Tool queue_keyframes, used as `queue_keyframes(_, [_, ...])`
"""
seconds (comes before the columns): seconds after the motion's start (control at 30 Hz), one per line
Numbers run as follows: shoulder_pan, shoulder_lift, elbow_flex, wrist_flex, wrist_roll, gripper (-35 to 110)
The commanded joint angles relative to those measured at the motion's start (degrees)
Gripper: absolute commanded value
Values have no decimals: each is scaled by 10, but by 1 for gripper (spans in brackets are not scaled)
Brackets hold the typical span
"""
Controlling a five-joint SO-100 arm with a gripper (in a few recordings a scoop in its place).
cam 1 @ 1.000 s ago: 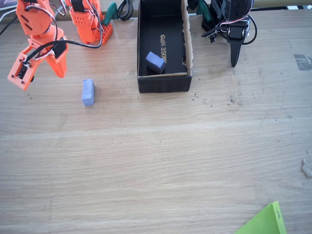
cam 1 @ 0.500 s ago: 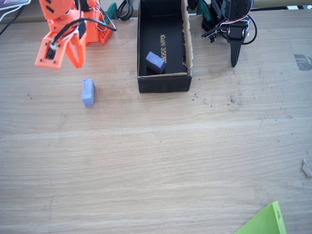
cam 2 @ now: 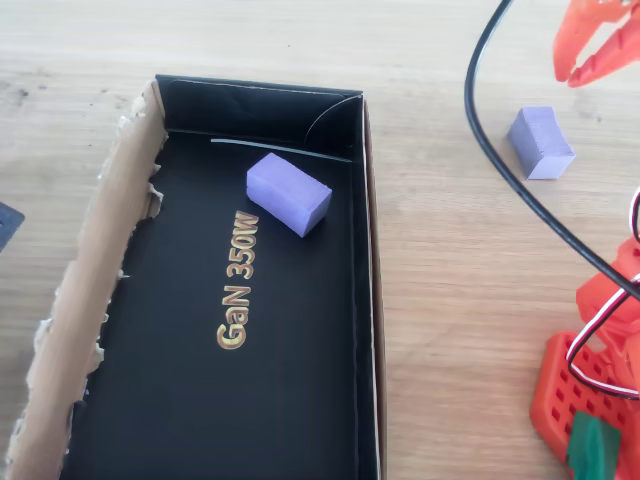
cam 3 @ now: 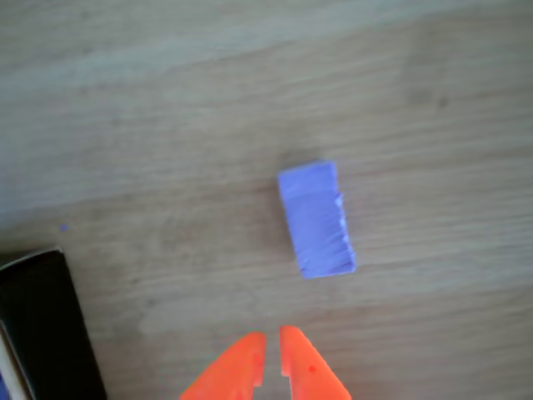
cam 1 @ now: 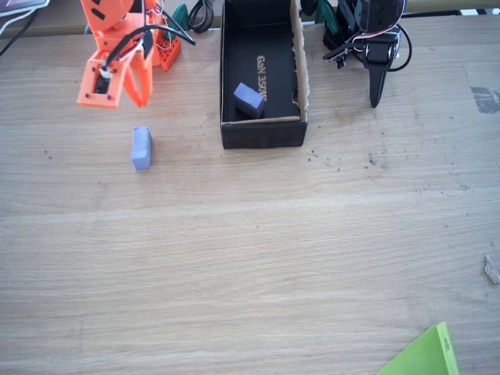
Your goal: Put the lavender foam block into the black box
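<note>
Just below hand (cam 1: 117, 98), lavender foam block (cam 1: 141, 148), apart

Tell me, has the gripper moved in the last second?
Yes. In the overhead view the gripper has swung rightward and up the picture, from far left of the lavender foam block to just above it. The block lies where it was.
</note>
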Motion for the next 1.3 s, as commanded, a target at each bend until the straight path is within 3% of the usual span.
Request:
queue_keyframes(0.0, [13,-6,-22,5,-5,0])
queue_keyframes(0.33, [58,-39,-43,-1,-21,1])
queue_keyframes(0.4, [55,-37,-44,-8,-32,10])
queue_keyframes(0.93, [69,-40,-45,-3,1,31])
queue_keyframes(1.27, [121,-80,-64,-11,-42,30])
